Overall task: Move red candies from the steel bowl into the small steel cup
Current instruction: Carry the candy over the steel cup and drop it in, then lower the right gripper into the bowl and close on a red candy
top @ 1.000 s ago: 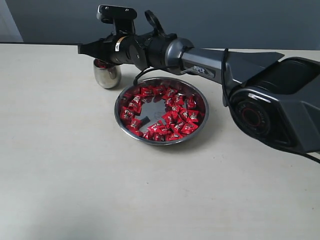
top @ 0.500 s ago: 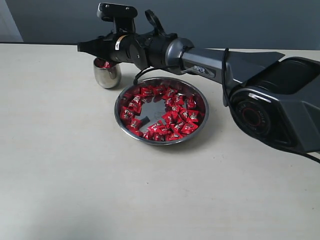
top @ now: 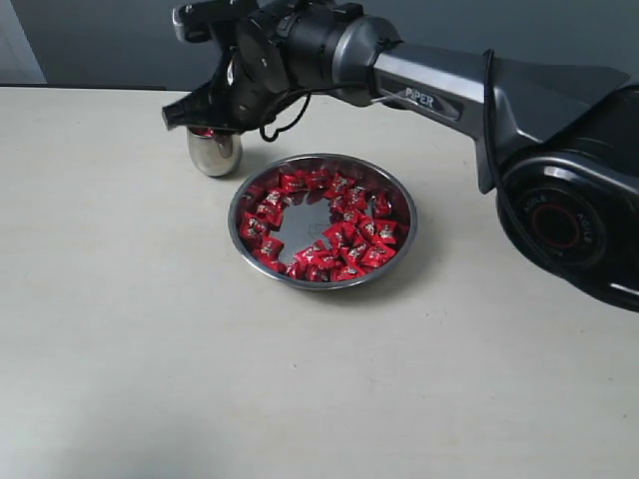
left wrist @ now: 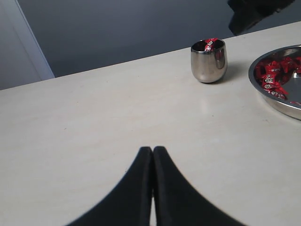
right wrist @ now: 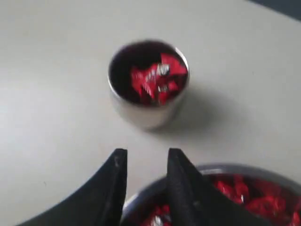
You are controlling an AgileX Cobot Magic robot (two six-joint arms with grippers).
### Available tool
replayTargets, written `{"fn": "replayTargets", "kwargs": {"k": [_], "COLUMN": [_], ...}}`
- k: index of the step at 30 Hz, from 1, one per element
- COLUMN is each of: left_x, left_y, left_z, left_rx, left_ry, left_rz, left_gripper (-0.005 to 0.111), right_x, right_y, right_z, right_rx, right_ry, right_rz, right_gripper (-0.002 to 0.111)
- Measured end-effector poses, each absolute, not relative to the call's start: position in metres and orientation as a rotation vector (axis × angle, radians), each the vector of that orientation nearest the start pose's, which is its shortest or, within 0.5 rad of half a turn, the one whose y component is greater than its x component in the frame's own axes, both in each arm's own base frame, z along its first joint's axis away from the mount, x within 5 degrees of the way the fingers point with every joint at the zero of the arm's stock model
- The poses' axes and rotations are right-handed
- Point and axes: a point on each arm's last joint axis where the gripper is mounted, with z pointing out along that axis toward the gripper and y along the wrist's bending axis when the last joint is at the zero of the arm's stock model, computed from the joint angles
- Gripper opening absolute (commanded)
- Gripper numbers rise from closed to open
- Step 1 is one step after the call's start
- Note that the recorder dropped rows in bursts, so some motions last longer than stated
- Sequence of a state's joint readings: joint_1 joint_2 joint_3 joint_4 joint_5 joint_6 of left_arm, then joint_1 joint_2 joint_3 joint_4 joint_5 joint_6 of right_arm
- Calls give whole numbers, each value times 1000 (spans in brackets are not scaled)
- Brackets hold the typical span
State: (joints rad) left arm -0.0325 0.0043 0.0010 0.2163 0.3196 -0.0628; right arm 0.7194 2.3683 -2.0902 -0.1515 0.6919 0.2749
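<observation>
- hovering just above the cup [top: 214, 152], the right gripper [top: 176, 118] points to the left of the exterior view, with its arm passing behind the bowl [top: 300, 228].
- in the right wrist view its fingers [right wrist: 110, 188] stand a little apart with nothing between them. the tips lie over the gap between cup and bowl.
- the cup stands upright on the table [top: 140, 349], just beside the bowl's far left edge. the two do not touch.
- a few candies [right wrist: 157, 77] lie inside the cup, piled close to its rim.
- most of the candies lie in the bowl, in a loose ring around a bare middle.
- the left gripper [left wrist: 153, 157] has its fingers pressed together on nothing. it hovers over bare table, well apart from the cup, and does not show in the exterior view.
</observation>
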Motion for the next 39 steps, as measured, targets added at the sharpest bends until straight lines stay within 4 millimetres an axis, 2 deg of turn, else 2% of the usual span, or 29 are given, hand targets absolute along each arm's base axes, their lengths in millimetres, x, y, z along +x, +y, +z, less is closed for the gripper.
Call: {"fn": "replayTargets", "kwargs": {"k": [8,18,21,22,23,24,27,33,39], "left_x": [54,54,54,54,54,54,54,54,54], "left_y": [4,4,4,4,4,4,4,4,4], "left_z": [184,184,184,184,184,184,184,184,184], "left_rx": [110,110,110,110,110,110,110,110,110], "left_ry": [1800,1800,1800,1800,1800,1800,1800,1800,1800], "left_rz": [140,140,140,140,140,140,140,140,140], "left_gripper": [0,0,0,0,0,0,0,0,0], "right_x": [391,390,391,392,392,391,391,390,390], "right_y": [334,329,329,329,328,328,325,314,313], "right_z": [184,179,166,162,149,145,130,130,130], "right_rx": [-738,-852,-869,-874,-887,-893,-918,-955,-950], "right_ry": [2612,2625,2636,2644,2674,2687,2728,2746,2755], "right_rz": [45,-48,-86,-94,-124,-138,-196,-382,-390], "right_gripper": [30,30,32,40,43,47,46,43,43]}}
